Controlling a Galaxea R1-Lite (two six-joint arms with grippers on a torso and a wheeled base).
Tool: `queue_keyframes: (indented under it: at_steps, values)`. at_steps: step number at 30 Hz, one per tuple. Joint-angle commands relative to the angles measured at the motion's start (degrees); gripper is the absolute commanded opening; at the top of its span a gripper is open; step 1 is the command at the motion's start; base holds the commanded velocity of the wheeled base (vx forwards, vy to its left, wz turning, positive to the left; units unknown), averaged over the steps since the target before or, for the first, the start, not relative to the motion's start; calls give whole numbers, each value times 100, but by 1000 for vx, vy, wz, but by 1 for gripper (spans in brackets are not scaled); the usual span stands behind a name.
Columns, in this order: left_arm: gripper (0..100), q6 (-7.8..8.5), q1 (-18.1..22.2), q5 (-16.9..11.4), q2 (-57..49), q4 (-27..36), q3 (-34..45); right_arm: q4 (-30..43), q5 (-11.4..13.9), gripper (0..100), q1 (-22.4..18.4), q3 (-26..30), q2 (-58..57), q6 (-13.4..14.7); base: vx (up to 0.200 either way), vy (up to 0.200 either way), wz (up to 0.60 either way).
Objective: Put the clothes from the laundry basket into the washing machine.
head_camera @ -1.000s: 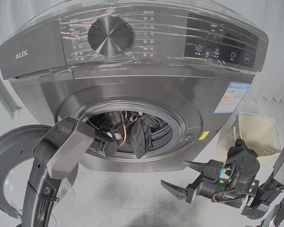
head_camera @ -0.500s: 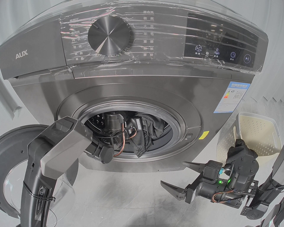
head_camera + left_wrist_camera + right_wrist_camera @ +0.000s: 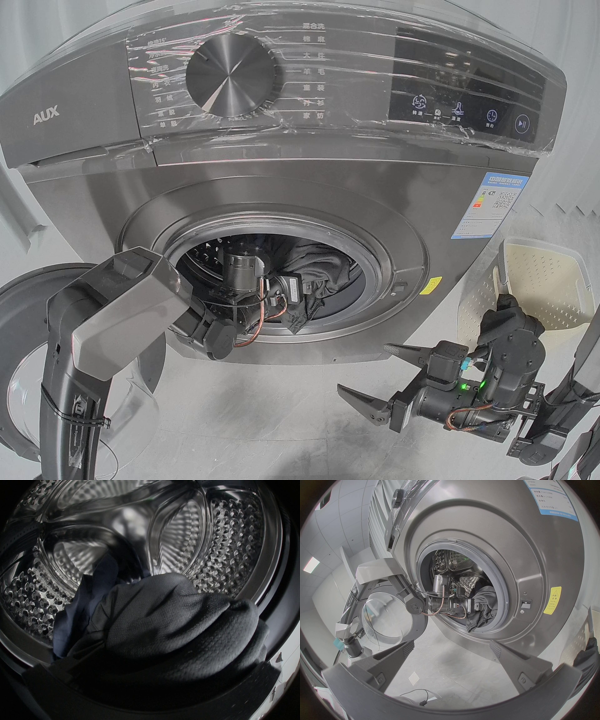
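Left arm [image 3: 119, 312]: elbow bent at 8 o'clock in head view, forearm running toward 3 o'clock, left wrist [image 3: 247, 272] near centre. Right arm [image 3: 512, 369] low at 4 o'clock; right gripper [image 3: 364, 369] level, jaws spread wide, tips pointing toward 9 o'clock, empty.

The grey metal front-loading washing machine [image 3: 300, 181] carries white brand lettering [image 3: 45, 115] on its upper left panel. Columns of small white characters [image 3: 312, 72] flank the round silver dial [image 3: 230, 75]. White icons with captions [image 3: 469, 115] stand on the dark touch panel at the right. A blue-and-white label with a square code [image 3: 490, 205] sits right of the door opening, and a yellow warning sticker [image 3: 430, 285] sits lower down.
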Motion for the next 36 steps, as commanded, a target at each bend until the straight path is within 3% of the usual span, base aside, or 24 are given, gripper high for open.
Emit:
queue_keyframes:
  at_steps: [1,2,3,15,18,21,28,35,36]
  values:
    - [100,113,66,8,45,105,79,-3,-1,100,7,0,17,4,0,0,0]
    - [100,166,93,8,36,122,123,-3,8,100,7,0,17,4,0,0,0]
    - [0,175,102,-1,45,122,114,-3,-1,100,16,0,17,4,0,0,0]
    - [0,96,146,78,238,78,-685,-21,-1,100,51,-106,52,13,0,0,0]
    - [0,-98,154,157,405,-97,-1142,-21,8,100,51,-106,52,13,0,0,0]
    - [0,-186,163,201,678,-546,-1670,-21,8,100,51,-114,52,13,0,0,0]
    - [0,-194,225,482,1012,-669,-2470,-21,8,100,51,-114,52,13,0,0,0]
    - [0,-194,242,500,977,-677,-2346,-21,8,100,51,-106,52,13,0,0,0]
    - [100,-203,242,500,959,-669,-2267,-21,8,100,51,-106,43,13,0,0,0]
